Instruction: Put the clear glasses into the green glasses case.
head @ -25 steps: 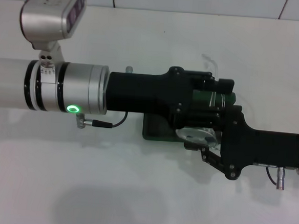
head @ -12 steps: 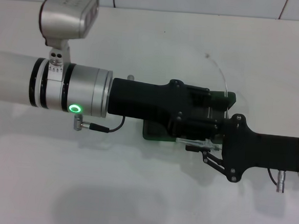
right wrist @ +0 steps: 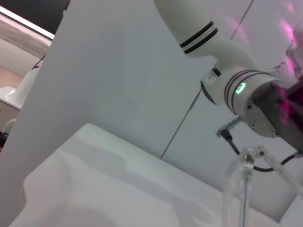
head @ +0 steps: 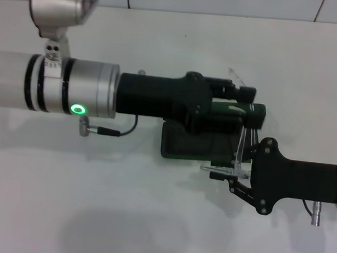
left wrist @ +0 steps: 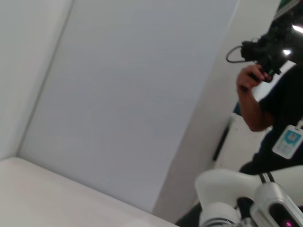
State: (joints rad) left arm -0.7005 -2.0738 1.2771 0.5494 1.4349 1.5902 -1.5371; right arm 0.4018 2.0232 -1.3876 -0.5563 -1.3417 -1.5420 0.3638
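Note:
The green glasses case (head: 182,142) lies open in the middle of the white table (head: 122,216), its lid (head: 256,112) raised on the far side. My left gripper (head: 239,105) reaches in from the left and straddles that lid, part open. My right gripper (head: 223,174) comes in from the right at the case's near right corner, shut on the clear glasses (head: 245,144). The glasses' thin arms stand up across the case's right end, with one tip beyond the lid. The right wrist view shows the clear glasses (right wrist: 242,189) close up.
The left arm's silver wrist with a green light (head: 77,107) and its camera housing (head: 64,6) hang over the table's left half. A tiled wall runs along the far edge. A person holding a camera (left wrist: 270,94) stands beyond the table.
My right gripper has drawn back toward the near side with the glasses, uncovering more of the case base. The glasses have tilted upright. The left arm shifted slightly left.

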